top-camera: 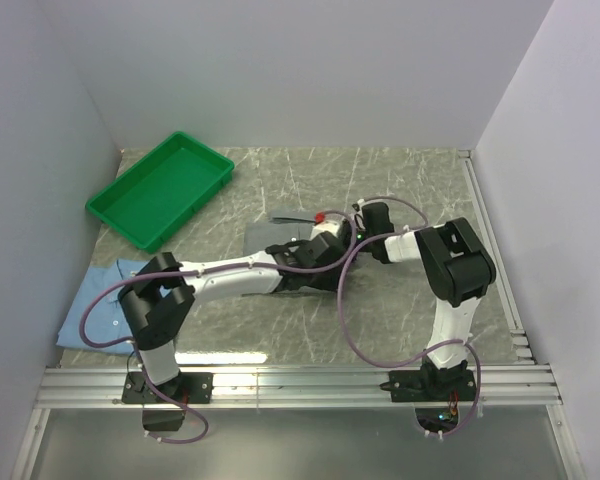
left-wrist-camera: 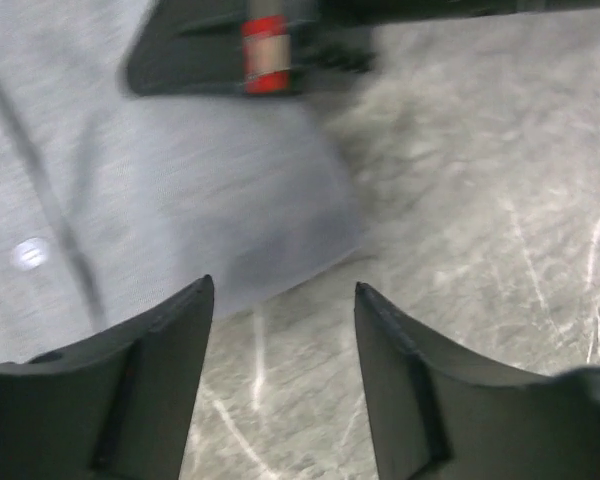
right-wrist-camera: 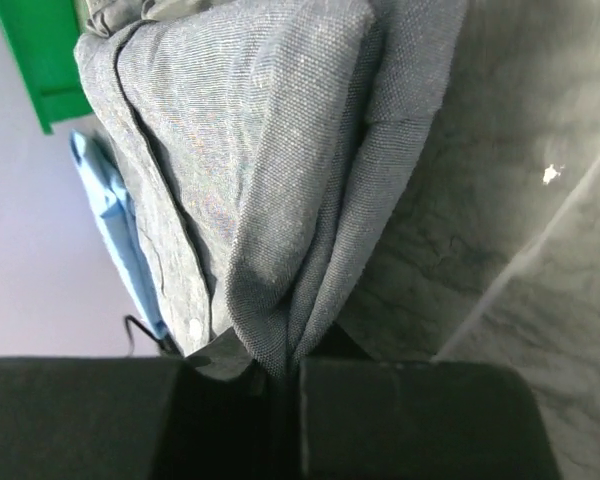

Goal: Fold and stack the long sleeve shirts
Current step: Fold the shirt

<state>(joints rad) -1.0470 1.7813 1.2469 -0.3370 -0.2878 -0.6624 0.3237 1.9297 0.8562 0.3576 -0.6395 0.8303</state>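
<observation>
Tightly pinched woven grey shirt (right-wrist-camera: 240,150), right gripper (right-wrist-camera: 280,375), marbled table (right-wrist-camera: 500,250)

Matt woven grey shirt (right-wrist-camera: 240,150), glossy plastic tray (top-camera: 165,190), smooth marbled table (top-camera: 410,180)

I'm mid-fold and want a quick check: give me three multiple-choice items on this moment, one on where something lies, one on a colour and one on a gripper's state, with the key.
1. Where on the table does the light blue shirt lie?
A. far right corner
B. near left
C. dead centre

2. What colour is the shirt pinched by the right gripper?
A. grey
B. green
C. white

3. What state is the left gripper in?
A. shut on cloth
B. open, holding nothing
C. out of view

Key:
1 B: the top view shows it at the near left edge.
2 A: the right wrist view shows a fold of the grey shirt between shut jaws.
3 B: its jaws stand apart over the grey shirt's edge.
</observation>
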